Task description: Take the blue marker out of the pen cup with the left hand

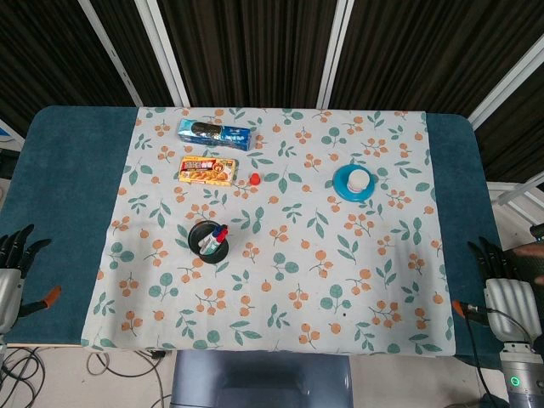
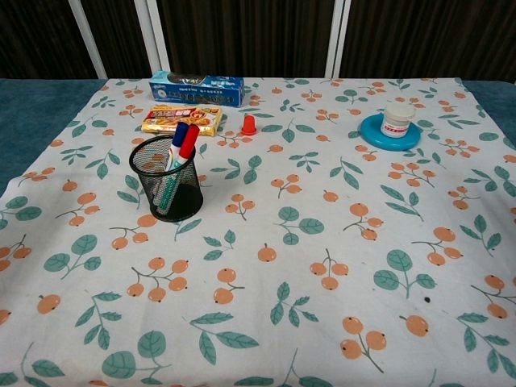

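A black mesh pen cup [image 2: 167, 190] [image 1: 207, 239] stands upright on the left half of the floral tablecloth. Two markers lean in it: one with a blue cap [image 2: 179, 134] and one with a red cap [image 2: 189, 142] beside it. In the head view my left hand [image 1: 14, 265] hangs at the table's left edge, far from the cup, fingers spread and holding nothing. At the right edge is my right hand [image 1: 504, 289], also with fingers apart and empty. Neither hand shows in the chest view.
A blue box [image 2: 198, 88] and a yellow snack pack [image 2: 181, 118] lie behind the cup. A small red cap [image 2: 249, 124] stands next to them. A white jar sits on a blue dish [image 2: 371, 131] at the back right.
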Available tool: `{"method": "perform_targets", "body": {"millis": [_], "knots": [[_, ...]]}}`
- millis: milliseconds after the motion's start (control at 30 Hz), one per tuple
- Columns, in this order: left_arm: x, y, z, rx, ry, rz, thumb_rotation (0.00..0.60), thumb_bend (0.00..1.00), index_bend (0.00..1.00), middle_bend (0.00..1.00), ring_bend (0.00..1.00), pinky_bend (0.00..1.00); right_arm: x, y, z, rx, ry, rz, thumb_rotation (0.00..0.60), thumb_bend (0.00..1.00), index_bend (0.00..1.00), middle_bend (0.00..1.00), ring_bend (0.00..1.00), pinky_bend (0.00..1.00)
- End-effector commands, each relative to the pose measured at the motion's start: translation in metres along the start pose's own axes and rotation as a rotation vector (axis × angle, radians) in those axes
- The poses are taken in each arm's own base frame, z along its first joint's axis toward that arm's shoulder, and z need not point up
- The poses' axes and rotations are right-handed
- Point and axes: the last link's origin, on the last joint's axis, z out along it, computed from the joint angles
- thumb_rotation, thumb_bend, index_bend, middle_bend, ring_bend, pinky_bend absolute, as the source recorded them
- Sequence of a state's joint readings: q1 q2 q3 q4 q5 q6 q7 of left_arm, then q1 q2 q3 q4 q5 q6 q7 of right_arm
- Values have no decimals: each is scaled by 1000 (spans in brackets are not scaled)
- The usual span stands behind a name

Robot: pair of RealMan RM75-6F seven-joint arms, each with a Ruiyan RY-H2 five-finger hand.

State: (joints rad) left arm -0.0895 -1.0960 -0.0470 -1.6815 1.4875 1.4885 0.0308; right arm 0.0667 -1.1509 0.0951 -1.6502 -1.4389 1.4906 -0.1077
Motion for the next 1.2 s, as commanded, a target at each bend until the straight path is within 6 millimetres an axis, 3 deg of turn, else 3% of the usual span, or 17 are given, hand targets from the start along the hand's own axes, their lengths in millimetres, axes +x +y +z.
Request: {"method": "perform_targets", "body": {"millis": [33, 867, 1067, 1200], "knots": [[0, 0, 0, 0, 1, 0, 600, 182, 192, 0, 0, 0, 0, 0, 0, 0, 0, 0, 600, 116, 96, 9, 62, 175], [-1, -2, 7, 0, 0, -24, 600, 182, 204, 0, 0, 0, 0, -1, 0, 0, -2, -1, 600, 116, 96, 9, 62, 175], [3, 2, 23, -66, -33, -130, 600, 182, 229, 0, 0, 0, 0, 0, 0, -8, -2, 3, 600, 116, 96, 9, 62, 175], [16, 16, 52, -119, -76, -157, 600, 194, 238, 0, 0, 0, -1, -1, 0, -8, -4, 1, 600, 116, 96, 9, 62, 175]]}}
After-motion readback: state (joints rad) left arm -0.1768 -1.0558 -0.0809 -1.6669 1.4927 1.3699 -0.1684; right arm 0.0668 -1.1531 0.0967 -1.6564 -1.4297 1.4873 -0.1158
